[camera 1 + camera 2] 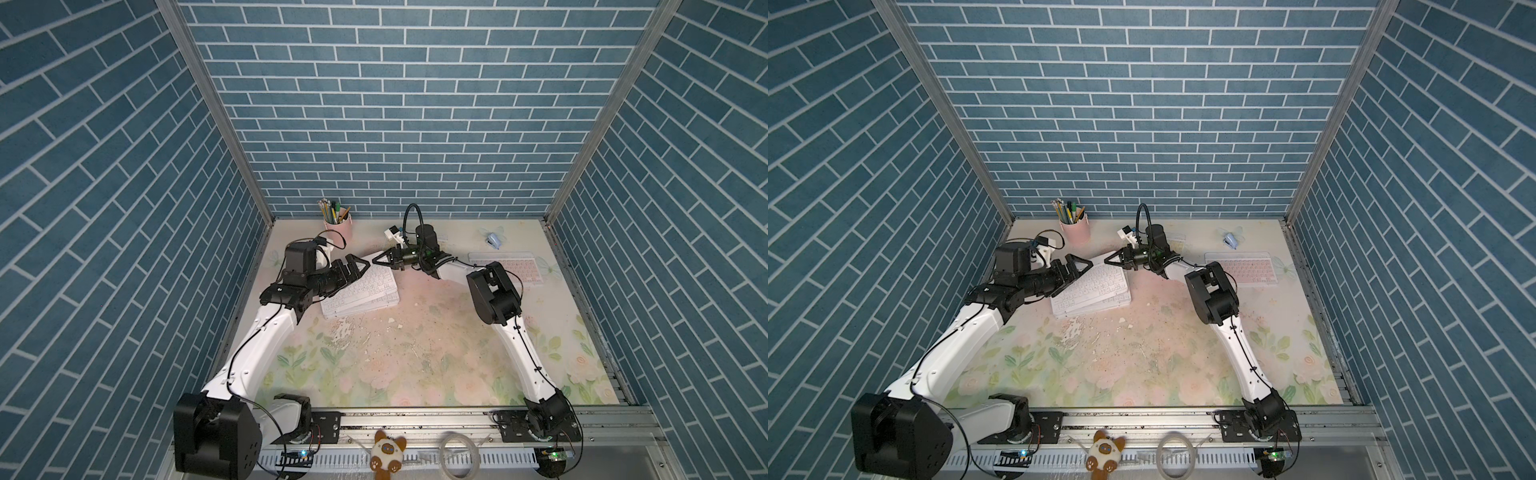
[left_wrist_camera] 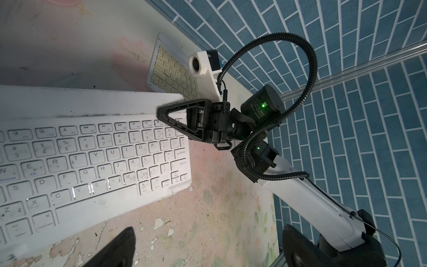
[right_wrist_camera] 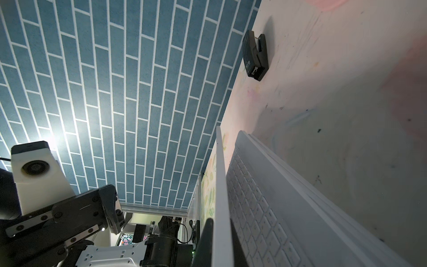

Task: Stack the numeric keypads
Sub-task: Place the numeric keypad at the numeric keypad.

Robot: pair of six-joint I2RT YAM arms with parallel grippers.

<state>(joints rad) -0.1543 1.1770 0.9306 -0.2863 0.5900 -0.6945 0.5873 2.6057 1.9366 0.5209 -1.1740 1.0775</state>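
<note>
1. Right claw (image 1: 375, 262) is seen pinched narrow on the far corner of the top white keypad (image 1: 370, 286), which is set askew on a stack (image 1: 353, 311) of white keypads.
2. Left claw (image 1: 360, 268) is held wide open, high above that keypad.
3. Pink keypad (image 1: 509, 268) is seen flat on the surface (image 1: 415, 353), well apart from the right claw, beyond its wrist.
4. Yellow keypad (image 2: 172, 74) is seen just behind the right claw.

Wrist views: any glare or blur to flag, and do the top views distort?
Left wrist view: a glare streak crosses keys of the top keypad; fingers of the left pincer are dark blurs. Right wrist view: a hot spot blooms on the brick wall, the keypad's near edge soft. Both top views: evenly lit, wide-angle leaning walls.
</note>
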